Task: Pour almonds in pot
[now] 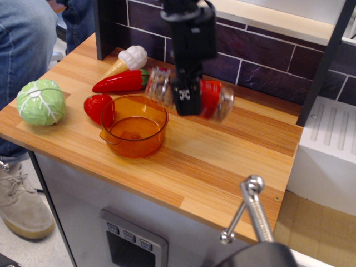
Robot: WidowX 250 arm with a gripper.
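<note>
Wooden counter (222,167) below, I'm holding the jar (192,99) sideways in closed gripper (186,99), mouth beside the pot (133,125) rim, risking almonds (160,89) spilling outside.

The pot (134,126) stands on the table (222,167), near its middle. A jar (189,99) hangs sideways above the pot's far right rim, clamped in the end effector (187,99). A strawberry (99,108) touches the pot's left side. A cabbage (40,102) lies far left. A pepper (121,82) lies behind the strawberry.
</note>
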